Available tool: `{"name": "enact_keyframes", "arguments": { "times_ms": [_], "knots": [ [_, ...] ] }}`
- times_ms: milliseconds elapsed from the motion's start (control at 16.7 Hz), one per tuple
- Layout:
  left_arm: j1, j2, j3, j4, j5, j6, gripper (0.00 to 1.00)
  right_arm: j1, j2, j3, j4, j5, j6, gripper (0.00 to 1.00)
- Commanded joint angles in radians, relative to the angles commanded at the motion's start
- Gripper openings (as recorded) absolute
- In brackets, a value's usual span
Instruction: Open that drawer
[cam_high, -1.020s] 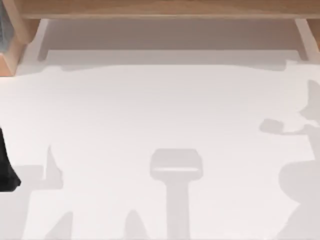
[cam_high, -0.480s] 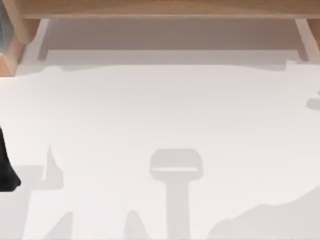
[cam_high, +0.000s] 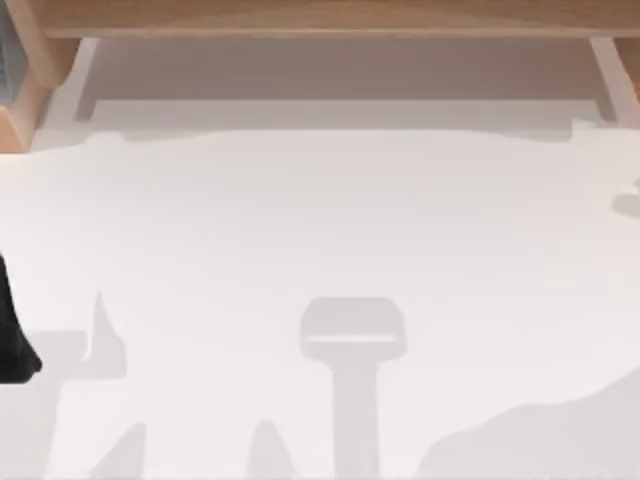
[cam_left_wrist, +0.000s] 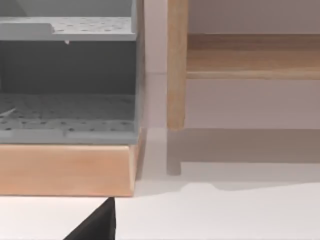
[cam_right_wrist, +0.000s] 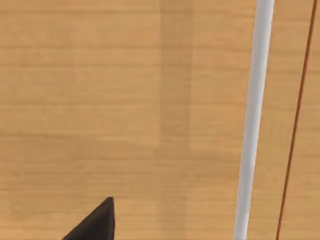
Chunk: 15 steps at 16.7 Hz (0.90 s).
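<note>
Since half a second ago almost nothing has shifted: the big shadow at the lower right of the white table (cam_high: 320, 220) has crept only slightly, and the left arm (cam_high: 12, 335) sits as before, a dark shape at the table's left edge.

Close before the right wrist camera stands a wooden drawer front (cam_right_wrist: 125, 100), with a pale bar handle (cam_right_wrist: 252, 125) running across it and a thin dark seam (cam_right_wrist: 295, 125) just beside the bar. One dark fingertip (cam_right_wrist: 95, 222) of the right gripper shows near the panel, apart from the handle — whether this claw is wide or narrow I cannot tell.

From the left wrist, a wooden post (cam_left_wrist: 176, 65) and a grey shelf unit (cam_left_wrist: 67, 75) on a wooden base (cam_left_wrist: 65, 170) appear; the left claw's spread cannot be told either.
</note>
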Motion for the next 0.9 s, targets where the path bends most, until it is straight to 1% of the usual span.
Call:
{"name": "enact_keyframes", "arguments": {
  "times_ms": [300,600,900],
  "knots": [
    [0.000,0.000,0.000,0.000,0.000,0.000,1.00,0.022,0.044,0.093,-0.049,0.021,-0.001,1.00],
    [0.000,0.000,0.000,0.000,0.000,0.000,1.00,0.025,0.049,0.104,-0.054,0.024,-0.001,1.00],
    [0.000,0.000,0.000,0.000,0.000,0.000,1.00,0.025,0.049,0.104,-0.054,0.024,-0.001,0.62]
  ]
}}
